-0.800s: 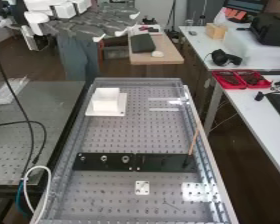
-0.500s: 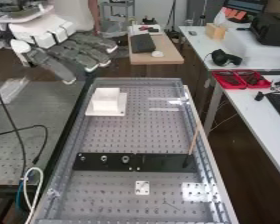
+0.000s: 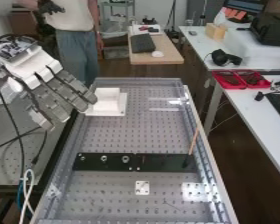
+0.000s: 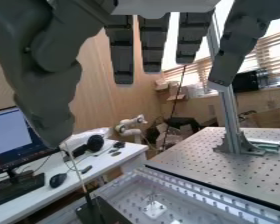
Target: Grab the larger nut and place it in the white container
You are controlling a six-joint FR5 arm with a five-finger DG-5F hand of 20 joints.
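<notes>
1. Hand of dark grey fingers with a white back (image 3: pixel 34 64) hangs beyond the left edge of the perforated metal table (image 3: pixel 131 132), its fingers extended and apart, with nothing visible between them.
2. Larger metal nut, judged to be the rightmost ring (image 3: pixel 125 159) of the small metal pieces on the long black plate (image 3: pixel 165 162), sits near that plate's middle. Its smaller neighbour (image 3: pixel 104 159) is just beside it, so the approach should be centred on the right one.
3. Reaching it well would mean travelling high, stopping above the nut, then descending straight down with thumb and fingertip either side. A light pinch low on its flanks should suit so small a part; a slanted one could tip it or knock the neighbour.
4. White square container (image 3: pixel 107 100) stands at the far left of the table. The fingertips overlap it in the high view; whether they touch, I cannot tell. Lift before swinging across.
5. Bare perforated surface between container and plate gives a good lane. The thin wooden stick (image 3: pixel 193 141) and raised right rail (image 3: pixel 214 175) call for keeping spare fingers leftward.
6. For release, clear the container's walls, then lower over its centre.
</notes>
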